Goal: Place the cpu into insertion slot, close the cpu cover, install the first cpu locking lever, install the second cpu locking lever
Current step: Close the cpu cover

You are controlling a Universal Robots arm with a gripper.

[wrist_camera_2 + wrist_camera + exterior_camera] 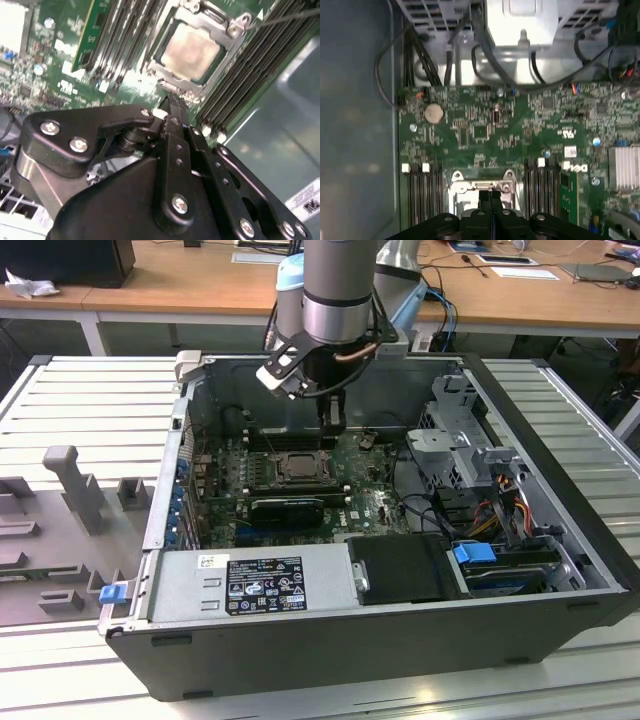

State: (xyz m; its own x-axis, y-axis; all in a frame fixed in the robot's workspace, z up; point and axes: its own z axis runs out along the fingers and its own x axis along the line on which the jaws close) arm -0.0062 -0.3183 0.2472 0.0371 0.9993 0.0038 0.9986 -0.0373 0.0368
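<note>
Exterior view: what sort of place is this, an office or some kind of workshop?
Most likely a robotics lab or test workshop. A robot arm reaches into an opened computer case lying on a slatted metal bench, and wooden desks stand behind.

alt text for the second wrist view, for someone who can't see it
The black gripper, shut, has its tips at the edge of the silvery cpu cover, which frames the pale cpu lying flat. Long memory slots flank them on the green motherboard.
</note>
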